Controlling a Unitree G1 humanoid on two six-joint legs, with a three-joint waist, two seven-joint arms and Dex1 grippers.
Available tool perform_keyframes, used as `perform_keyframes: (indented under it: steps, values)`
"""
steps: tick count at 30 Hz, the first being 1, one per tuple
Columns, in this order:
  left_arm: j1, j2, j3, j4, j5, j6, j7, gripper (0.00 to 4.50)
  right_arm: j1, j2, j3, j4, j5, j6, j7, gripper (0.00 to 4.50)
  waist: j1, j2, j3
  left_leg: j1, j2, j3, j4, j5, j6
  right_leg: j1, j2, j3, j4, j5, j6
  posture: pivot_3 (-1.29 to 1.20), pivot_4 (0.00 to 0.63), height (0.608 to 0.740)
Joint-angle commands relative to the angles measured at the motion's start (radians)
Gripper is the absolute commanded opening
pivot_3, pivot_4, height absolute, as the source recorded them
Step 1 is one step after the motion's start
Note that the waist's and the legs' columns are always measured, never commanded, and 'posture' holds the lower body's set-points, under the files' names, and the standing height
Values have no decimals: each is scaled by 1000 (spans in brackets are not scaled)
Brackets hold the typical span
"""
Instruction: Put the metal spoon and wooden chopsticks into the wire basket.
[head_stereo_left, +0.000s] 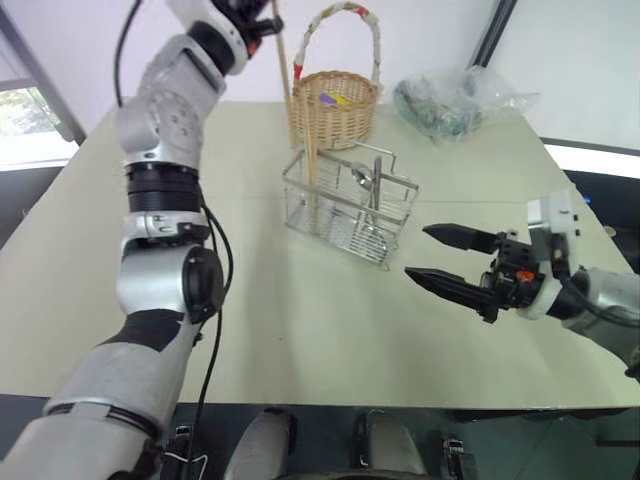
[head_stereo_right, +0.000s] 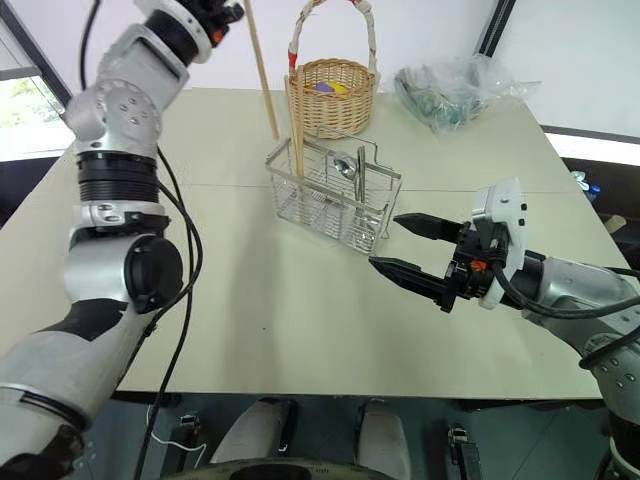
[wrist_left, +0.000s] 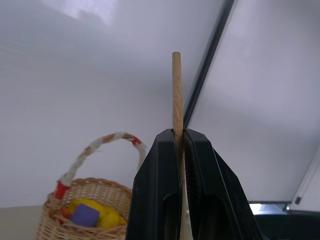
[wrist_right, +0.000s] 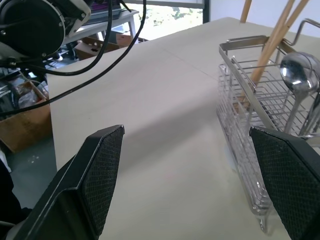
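The left arm is showing silver-grey rounded housings joined by black ribbed collars, with a large black disc cap low on it, further from the wire basket than the collars. Thin black cables are running loosely alongside it. The right arm is wearing a silver-grey shell ending in a white block with small orange-red marks on its basket-facing side. The right gripper is showing tapered black fingers with finely cross-hatched inner pads.
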Motion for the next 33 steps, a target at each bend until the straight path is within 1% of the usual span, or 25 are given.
perform_keyframes:
  steps: [1,5,8,11,13,14,16,18,19,21,22,24,26,28,31,33]
  values:
    - [46,-24,-71,-20,47,-67,-46,36,19,11,-59,-51,20,-19,-29,4145,1,0,0,0,0,0,0,0,0,0,0,0,0,0,0,0,150,674]
    - [113,-51,-115,-15,81,-112,-63,36,49,14,-86,-68,29,-19,-45,4145,1,0,0,0,0,0,1,0,0,0,0,0,0,0,0,0,150,674]
    - [159,-66,-128,-38,86,-151,-82,1049,58,12,-101,-70,43,-17,-56,4145,1,0,0,0,0,0,1,0,0,0,0,0,0,0,0,0,150,674]
    - [187,-75,-126,-78,73,-151,-87,2598,57,9,-105,-65,47,-17,-59,4145,1,0,0,0,0,0,1,0,0,0,0,0,0,0,0,0,150,674]
    - [201,-62,-119,-123,66,-137,-82,3580,48,5,-98,-51,41,-18,-55,4145,1,0,0,0,0,0,1,0,0,0,0,0,0,0,0,0,150,674]
    - [205,-56,-116,-138,64,-131,-80,3580,45,4,-95,-46,38,-18,-55,4145,1,0,0,0,0,0,1,0,0,0,0,0,0,0,0,0,150,674]
    - [215,-4,-109,-187,58,-102,-107,3580,32,-7,-88,-23,19,-20,-38,4145,-1,0,0,0,0,0,1,0,0,0,0,0,0,0,0,0,150,674]
    - [232,97,-118,-246,52,-46,-189,3580,16,-26,-87,13,-6,-24,-11,4145,-8,2,0,0,1,0,0,0,0,0,1,0,0,0,0,0,150,674]
    - [239,129,-123,-264,48,-27,-217,3580,12,-31,-88,25,-14,-26,0,4145,-13,2,0,0,1,1,0,0,0,0,1,0,0,0,0,0,150,674]
    - [275,274,-139,-326,43,22,-351,3580,-9,-50,-88,62,-37,-32,30,4145,-22,3,0,1,2,0,0,0,0,0,2,0,1,0,-1,0,150,674]
    - [288,320,-146,-348,41,34,-393,3580,-17,-55,-88,75,-46,-34,42,4145,-27,4,0,1,2,0,0,0,0,0,2,0,1,0,-1,0,150,674]
    - [349,473,-160,-422,25,65,-547,3580,-39,-69,-81,117,-73,-45,74,4145,-30,4,1,1,2,0,0,0,0,0,2,0,1,0,-1,0,150,674]
    - [451,653,-148,-515,12,52,-720,3580,-64,-81,-63,163,-114,-62,111,4145,-39,5,1,1,2,0,-1,0,0,0,2,1,1,0,-1,0,150,674]
    - [532,764,-129,-571,0,55,-802,3580,-83,-87,-45,199,-153,-83,143,4145,-41,5,1,1,2,0,-2,0,0,-1,2,1,0,0,-2,0,150,674]
    - [643,863,-80,-629,-18,78,-842,3580,-127,-84,-17,242,-184,-98,171,4145,-24,8,3,1,2,0,-1,0,0,0,0,1,-1,-2,-5,0,150,674]
    - [691,887,-52,-654,-27,81,-843,3580,-147,-78,-3,253,-197,-103,181,4145,-20,8,3,1,2,-1,-1,0,0,-1,-1,1,-1,-2,-6,0,150,674]
